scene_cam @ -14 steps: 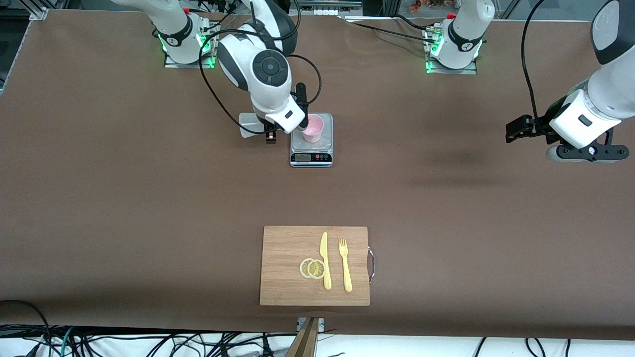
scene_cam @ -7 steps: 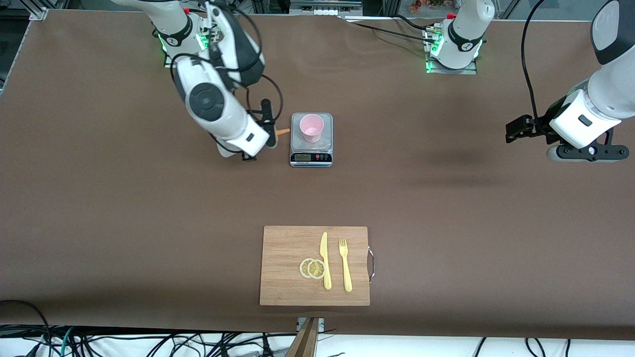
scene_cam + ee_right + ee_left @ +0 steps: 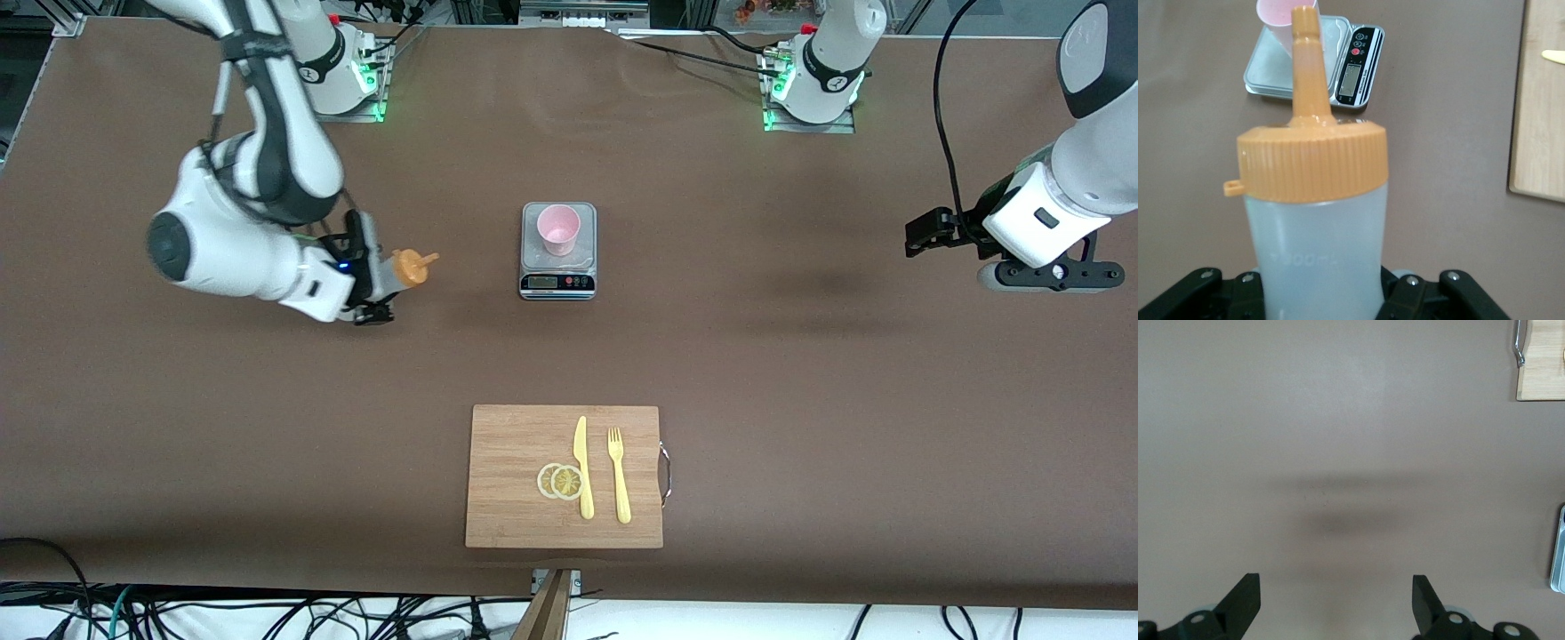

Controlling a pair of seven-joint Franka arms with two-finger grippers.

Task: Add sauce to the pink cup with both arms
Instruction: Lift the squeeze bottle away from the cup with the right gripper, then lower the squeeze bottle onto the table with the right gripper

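In the front view, the right gripper (image 3: 378,284) is clamped on the sauce (image 3: 397,269), a whitish squeeze bottle with an orange nozzle cap, and holds it tilted over bare table toward the right arm's end, the nozzle pointing at the grey scale (image 3: 557,281). The pink cup (image 3: 558,228) stands upright on the scale's platform, well apart from the bottle. Nearer to the camera lies a wooden cutting board (image 3: 516,444) carrying two lemon slices (image 3: 560,481), a yellow knife (image 3: 582,467) and a yellow fork (image 3: 618,475), the knife between the slices and the fork. The left gripper (image 3: 925,233) hangs over bare table at the left arm's end, where that arm waits, holding nothing. In the left wrist view, the left gripper (image 3: 1336,600) shows both black fingers (image 3: 1241,600) spread wide with only brown table (image 3: 1338,420) between them; a corner of the cutting board (image 3: 1541,367) and an edge of the scale (image 3: 1558,550) sit at the frame's margin. In the right wrist view, the sauce (image 3: 1317,253) fills the frame, gripped at its body, and its orange nozzle lines up with the pink cup (image 3: 1281,17) on the scale (image 3: 1358,67), with the cutting board (image 3: 1538,107) off to one side.
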